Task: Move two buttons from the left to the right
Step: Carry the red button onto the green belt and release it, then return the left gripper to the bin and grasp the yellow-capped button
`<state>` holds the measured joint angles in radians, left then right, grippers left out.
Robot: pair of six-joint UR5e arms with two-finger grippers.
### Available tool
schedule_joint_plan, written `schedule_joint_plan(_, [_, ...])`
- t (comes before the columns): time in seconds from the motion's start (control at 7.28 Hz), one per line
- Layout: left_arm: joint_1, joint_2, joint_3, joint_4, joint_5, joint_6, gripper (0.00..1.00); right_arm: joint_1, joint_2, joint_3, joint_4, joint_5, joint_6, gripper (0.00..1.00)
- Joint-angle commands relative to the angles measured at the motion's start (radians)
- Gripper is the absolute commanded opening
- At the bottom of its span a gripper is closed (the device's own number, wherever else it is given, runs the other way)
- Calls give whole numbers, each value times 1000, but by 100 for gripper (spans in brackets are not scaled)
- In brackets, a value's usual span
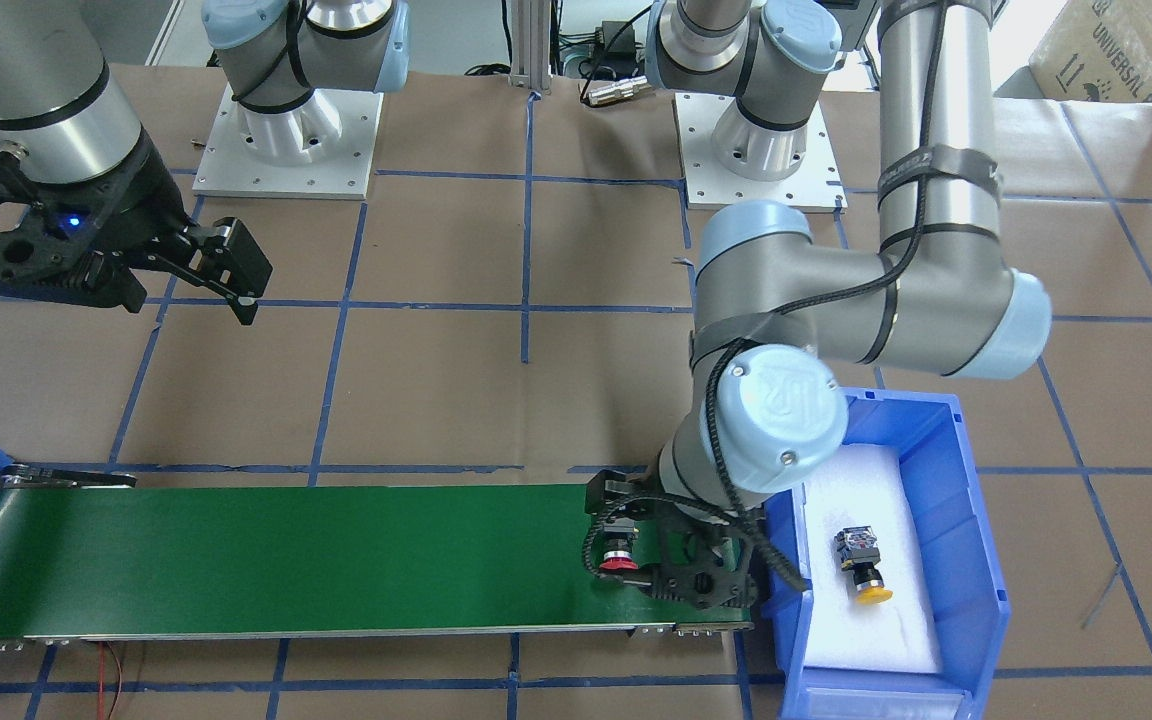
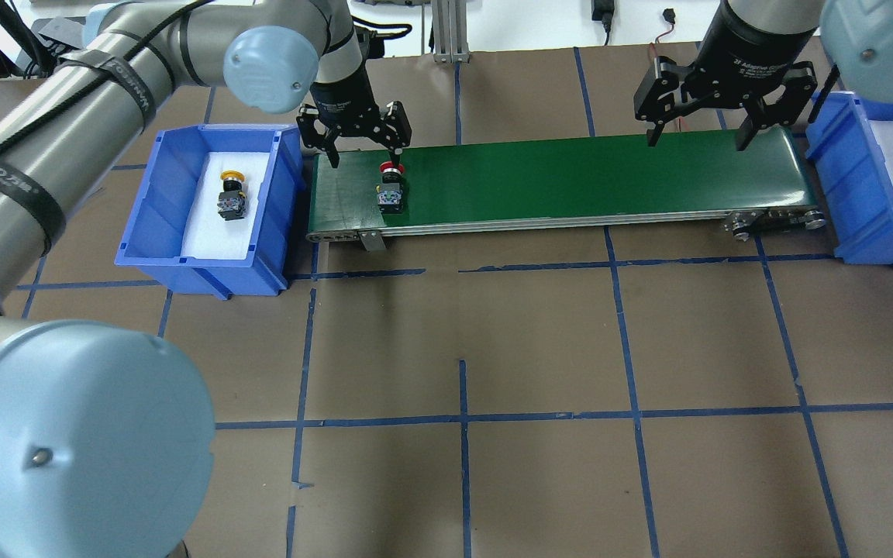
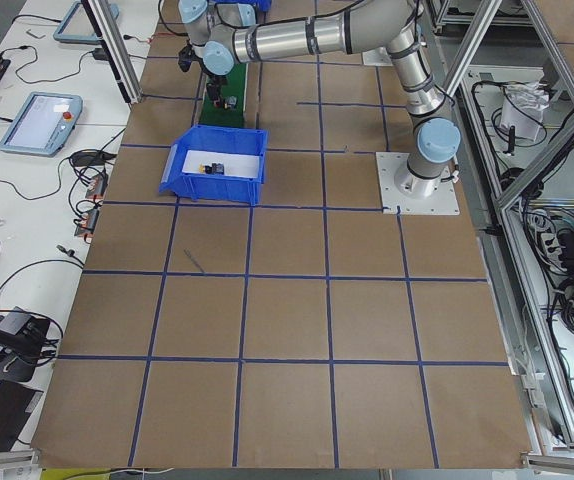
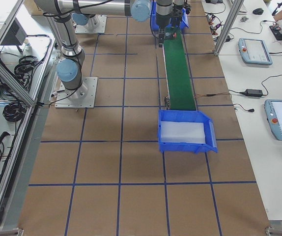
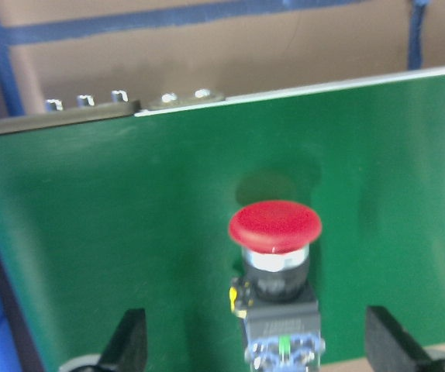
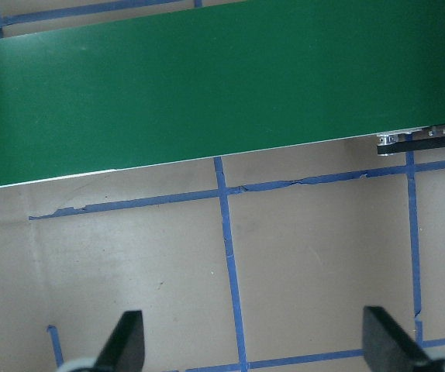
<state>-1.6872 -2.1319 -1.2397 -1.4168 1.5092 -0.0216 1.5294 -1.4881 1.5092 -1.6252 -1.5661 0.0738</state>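
Note:
The red button [image 2: 391, 190] lies on the left end of the green conveyor belt [image 2: 570, 178], its cap pointing away from the robot. It also shows in the front view [image 1: 620, 558] and the left wrist view [image 5: 275, 256]. My left gripper [image 2: 363, 151] is open just above it, with a finger on each side and touching nothing. The yellow button [image 2: 230, 198] lies on white foam in the left blue bin [image 2: 183, 260]. My right gripper [image 2: 698, 139] is open and empty above the table in front of the belt.
A second blue bin [image 2: 880, 194] with white foam stands past the belt's right end. The left bin's wall stands close beside my left gripper. Brown paper with a blue tape grid [image 2: 462, 418] covers the table in front of the belt.

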Motion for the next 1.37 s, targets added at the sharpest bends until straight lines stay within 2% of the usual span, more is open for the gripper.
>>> schedule_joint_plan(0.0, [133, 84, -12, 1, 29, 95, 100, 0, 2, 0, 1, 1, -2, 100])
schedule_joint_plan(0.27, [223, 84, -38, 1, 32, 277, 100, -2, 0, -1, -4, -2, -5, 100])
schedule_joint_plan(0.55, [312, 66, -55, 12, 29, 302, 100, 0, 2, 0, 1, -2, 3, 100])
schedule_joint_plan(1.24, [307, -101, -49, 75, 60, 298, 100, -3, 2, -1, -10, -5, -6, 100])
